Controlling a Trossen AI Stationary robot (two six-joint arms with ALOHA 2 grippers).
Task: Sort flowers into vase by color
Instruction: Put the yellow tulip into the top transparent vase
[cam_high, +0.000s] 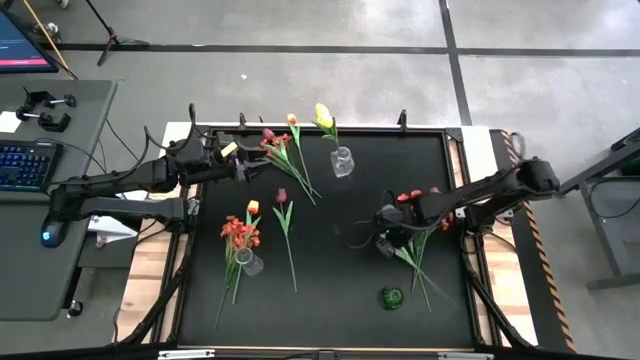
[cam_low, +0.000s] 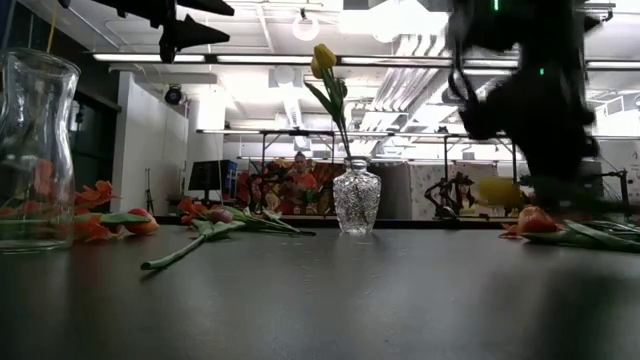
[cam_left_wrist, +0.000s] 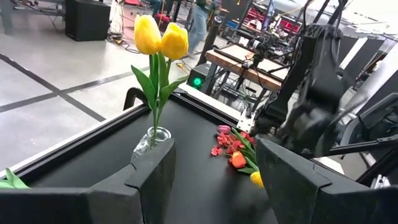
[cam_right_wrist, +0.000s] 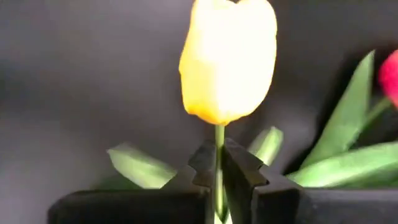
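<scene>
Where the black table comes nearest the low camera, a clear glass vase stands at that view's left with orange-red tulips lying against it, their stems trailing toward the near edge. A small dark green object sits near the front on the right half, and a single maroon tulip lies alone by the middle of the table. Farther in on the right, the right gripper is low over a heap of red tulips and green leaves, its two fingers clamped tight on the thin green stem of a yellow tulip, just below the head, which stands upright in front of the wrist camera. Toward the back, a small clear vase stands upright and holds two yellow tulips. To its left a loose bunch of mixed tulips lies flat, red and maroon heads together. The left gripper hangs over the back-left part of the table beside that bunch, its fingers spread wide and holding nothing.
</scene>
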